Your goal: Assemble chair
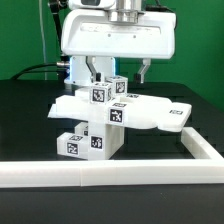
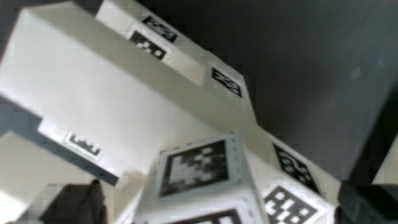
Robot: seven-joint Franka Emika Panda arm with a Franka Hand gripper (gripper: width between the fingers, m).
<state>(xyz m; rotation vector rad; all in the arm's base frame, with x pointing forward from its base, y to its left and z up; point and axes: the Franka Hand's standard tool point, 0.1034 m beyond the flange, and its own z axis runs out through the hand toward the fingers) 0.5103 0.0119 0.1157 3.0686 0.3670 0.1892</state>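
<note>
The robot's jaws [image 1: 118, 72] hung released above a half-built white chair [image 1: 110, 112] on the dark counter [image 1: 30, 120], grasping nothing, probably poised to close on the small rear block for the next move. The chair lay near the counter's middle, just behind the long white border rail [image 1: 110, 175], its flat seat panel [image 1: 155, 112] reaching toward the exterior view's right and resting on blocky pieces [image 1: 88, 140]. Black-and-white square tags marked most faces, and the wrist view showed them close and blurred
</note>
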